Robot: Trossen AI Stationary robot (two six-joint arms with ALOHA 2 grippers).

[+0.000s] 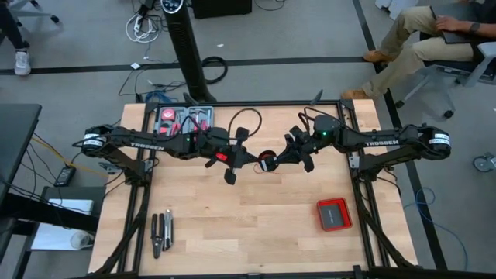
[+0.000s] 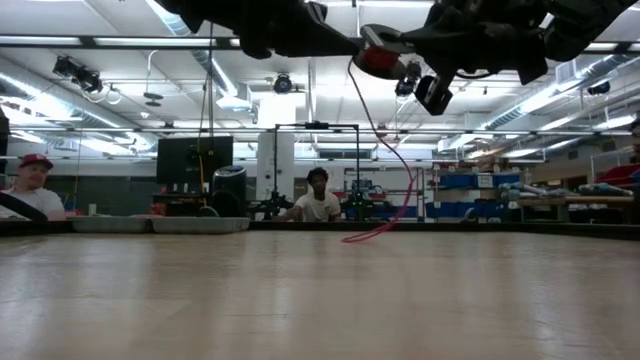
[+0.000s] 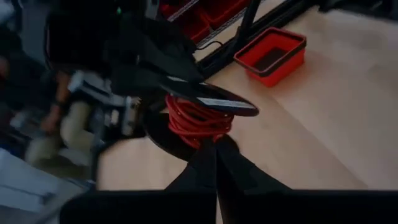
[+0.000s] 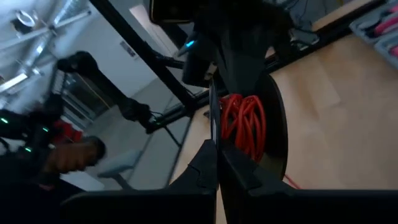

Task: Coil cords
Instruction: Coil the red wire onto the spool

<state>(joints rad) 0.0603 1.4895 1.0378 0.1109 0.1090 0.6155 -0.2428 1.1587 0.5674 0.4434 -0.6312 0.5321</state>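
**Both my grippers closed on the red coil above the table's middle**

From above, my two dark arms reached in from either side and met over the middle of the pale wooden table (image 1: 256,225). My left gripper (image 1: 249,160) and my right gripper (image 1: 280,157) came nose to nose at the thin red wire wound on a small black spool (image 1: 267,162), which hung between them above the boards. A flat red square box (image 1: 334,214) lay well apart on the right side of the table, a set of dark metal pliers (image 1: 161,232) lay near the front left corner, and a grey tray of red-handled tools (image 1: 186,118) sat at the far left edge.

At table height, the coil (image 2: 378,58) was held high, clear of the surface, and a loose tail of the same red wire dropped in a curve to the far part of the table. People sat in the room behind.

Through my left wrist camera, my fingers (image 3: 214,171) were pressed together with their tips at the red windings (image 3: 196,121), the spool's black flange lying across the top of the coil.

Through my right wrist camera, my fingers (image 4: 214,165) were likewise shut, tips at the black flange of the spool (image 4: 245,127).
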